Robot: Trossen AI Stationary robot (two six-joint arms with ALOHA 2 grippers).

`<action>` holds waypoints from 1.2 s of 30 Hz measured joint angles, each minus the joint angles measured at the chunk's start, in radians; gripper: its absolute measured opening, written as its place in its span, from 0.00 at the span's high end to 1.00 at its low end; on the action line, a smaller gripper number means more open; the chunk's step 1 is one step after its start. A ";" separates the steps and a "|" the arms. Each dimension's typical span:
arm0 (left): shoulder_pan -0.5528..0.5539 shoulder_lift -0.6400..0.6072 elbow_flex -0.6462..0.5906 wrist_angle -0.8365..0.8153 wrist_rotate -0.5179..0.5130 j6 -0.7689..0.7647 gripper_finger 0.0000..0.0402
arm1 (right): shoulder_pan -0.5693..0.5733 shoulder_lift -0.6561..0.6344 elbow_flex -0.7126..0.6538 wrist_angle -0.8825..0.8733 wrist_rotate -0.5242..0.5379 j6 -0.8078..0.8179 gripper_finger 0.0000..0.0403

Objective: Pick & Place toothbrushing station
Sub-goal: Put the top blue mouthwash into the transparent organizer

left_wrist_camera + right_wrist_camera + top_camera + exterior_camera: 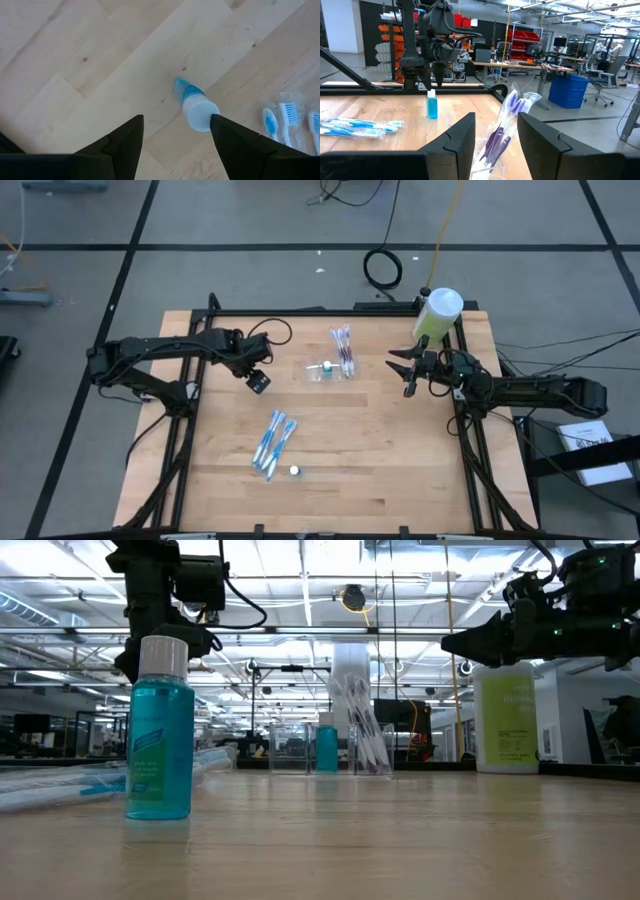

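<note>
The toothbrushing station point(316, 373) is a small clear tray at the table's far middle. A small blue bottle point(326, 368) stands in it, and bagged purple toothbrushes point(343, 352) lean up from its far right end; they also show in the right wrist view point(507, 117). My left gripper point(258, 382) hangs open and empty above the table, left of the tray. My right gripper point(402, 370) is open and empty, level, right of the tray, pointing at the toothbrushes. In the left wrist view a second small blue bottle with a white cap point(196, 106) stands on the wood beyond the open fingers.
A big green bottle with a white cap point(437, 315) stands at the far right corner, behind my right gripper. Bagged blue toothbrushes point(274, 443) lie near the table's middle front, and the second small blue bottle point(295, 470) stands beside them. Bare wood lies at front right.
</note>
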 joint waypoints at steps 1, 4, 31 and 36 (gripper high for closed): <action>0.000 0.000 0.000 0.000 0.000 0.000 0.40 | 0.000 0.000 0.000 0.000 0.000 0.000 0.65; 0.000 0.000 0.000 0.000 0.000 0.002 0.40 | 0.000 0.000 0.000 0.000 0.000 0.000 0.65; 0.000 0.000 0.000 0.000 0.001 0.011 0.53 | 0.000 0.000 0.000 -0.006 0.000 0.000 0.65; 0.000 0.000 0.000 0.000 0.009 0.012 0.64 | 0.000 0.000 0.000 -0.006 0.000 0.000 0.65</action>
